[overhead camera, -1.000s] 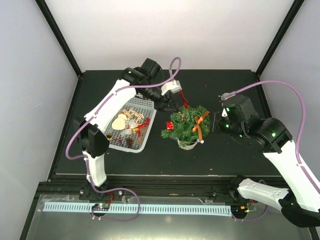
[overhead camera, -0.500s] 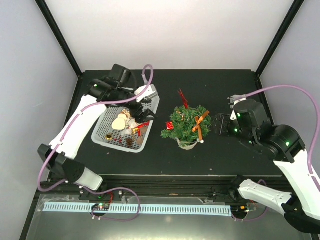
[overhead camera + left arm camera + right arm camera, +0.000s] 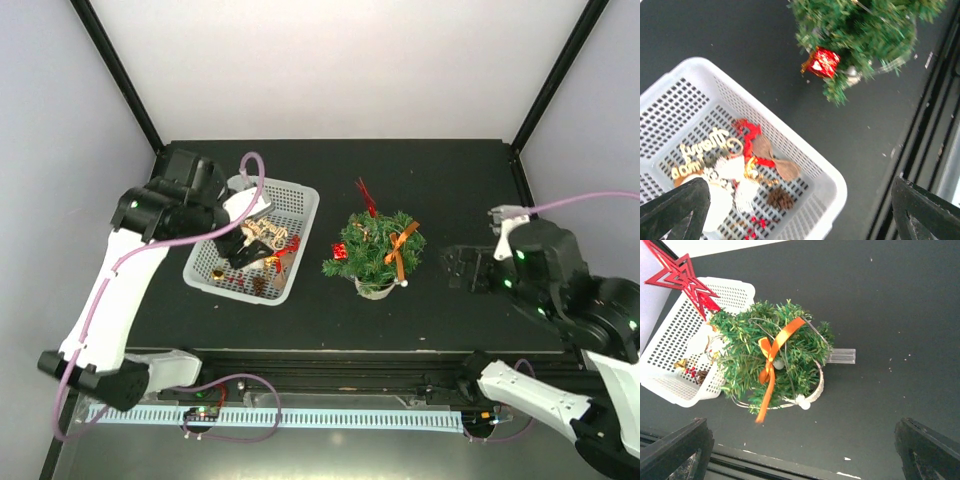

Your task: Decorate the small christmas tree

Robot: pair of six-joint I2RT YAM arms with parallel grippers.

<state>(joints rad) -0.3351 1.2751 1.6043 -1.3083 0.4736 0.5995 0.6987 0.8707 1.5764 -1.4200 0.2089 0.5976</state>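
Observation:
The small christmas tree (image 3: pixel 375 252) stands in its whitish pot mid-table, also seen in the right wrist view (image 3: pixel 771 365) and partly in the left wrist view (image 3: pixel 860 25). It carries a red star (image 3: pixel 366 195) on top, an orange bow (image 3: pixel 403 243) and a red gift box (image 3: pixel 340 251). My left gripper (image 3: pixel 240 250) hangs open over the white mesh basket (image 3: pixel 300 197), nothing between its fingers (image 3: pixel 677 210). My right gripper (image 3: pixel 462 268) is open and holds nothing, a hand's width to the right of the tree.
The basket (image 3: pixel 832 177) holds several ornaments: a pine cone (image 3: pixel 780 198), a brown bow (image 3: pixel 774 161), gold lettering (image 3: pixel 700 152), white pieces. A small clear plastic piece (image 3: pixel 842 356) lies on the black tabletop to the right of the tree. The table's front rail runs close to tree and basket.
My left gripper moved away from the red star at the treetop, swung left over the basket and opened. My right gripper drew back from the tree's right side and opened.

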